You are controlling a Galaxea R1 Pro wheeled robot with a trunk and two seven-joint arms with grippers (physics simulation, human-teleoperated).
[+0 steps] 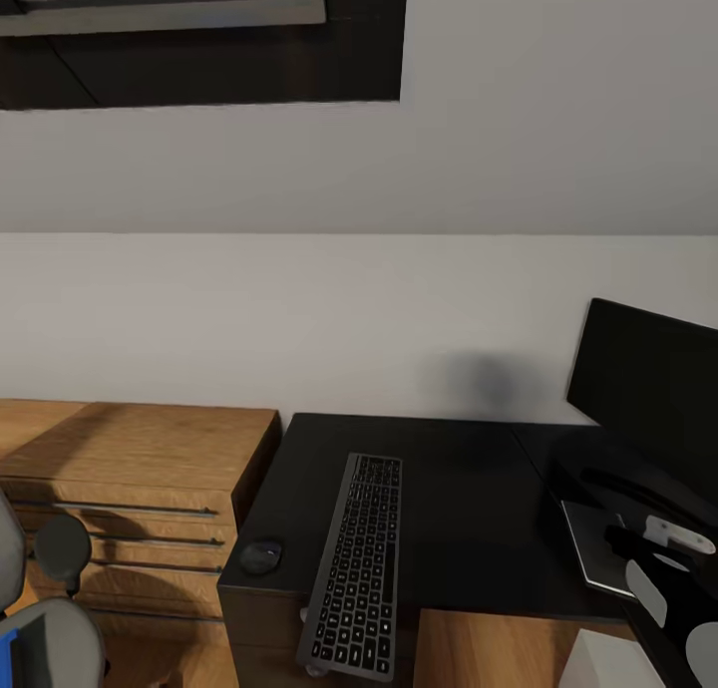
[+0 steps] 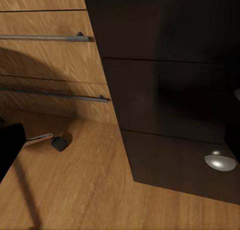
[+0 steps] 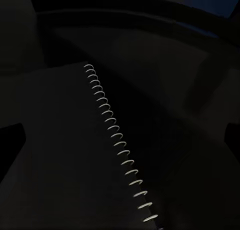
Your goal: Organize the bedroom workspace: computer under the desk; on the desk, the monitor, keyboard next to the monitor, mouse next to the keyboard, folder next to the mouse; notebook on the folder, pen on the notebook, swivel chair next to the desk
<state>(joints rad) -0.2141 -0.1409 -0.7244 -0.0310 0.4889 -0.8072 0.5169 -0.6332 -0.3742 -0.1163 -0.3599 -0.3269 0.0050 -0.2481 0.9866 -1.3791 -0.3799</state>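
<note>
On the black desk point(image 1: 469, 499) the dark keyboard point(image 1: 354, 568) lies lengthwise and overhangs the front edge. The small black mouse point(image 1: 261, 556) sits just to its left at the desk's corner. The monitor point(image 1: 648, 389) stands at the right. My right gripper point(image 1: 623, 546) hovers low by the monitor's foot, open over a black spiral-bound notebook point(image 3: 117, 140). The swivel chair point(image 1: 45, 618) is at the bottom left with the blue folder point(image 1: 15, 648) on its seat. My left gripper point(image 2: 120, 140) is open, low in front of the desk's black drawer fronts point(image 2: 170, 90). The pen is not in sight.
A wooden dresser point(image 1: 130, 479) with metal handles stands against the desk's left side. A chair caster point(image 2: 60, 141) rests on the wood floor point(image 2: 75, 190). A white box point(image 1: 608, 663) shows below the desk's front right. A rounded silver knob point(image 2: 220, 162) sits on the desk's black drawer front.
</note>
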